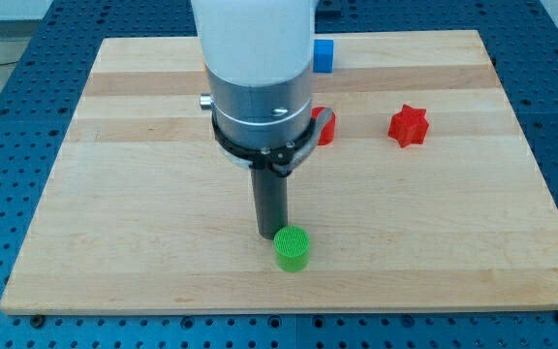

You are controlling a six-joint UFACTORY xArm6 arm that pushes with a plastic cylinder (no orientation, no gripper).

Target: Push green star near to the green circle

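Note:
The green circle [292, 249] is a short green cylinder near the view's bottom edge of the wooden board [114, 194], around the middle. My tip [269, 236] stands just to the left of and above it in the view, touching it or nearly so. No green star shows in the camera view; the arm's white and grey body [260, 87] covers part of the board's top middle, and I cannot tell what lies behind it.
A red star [408, 125] lies at the view's upper right. A red block [325, 127] is partly hidden behind the arm's body. A blue block [324, 55] sits near the board's top edge.

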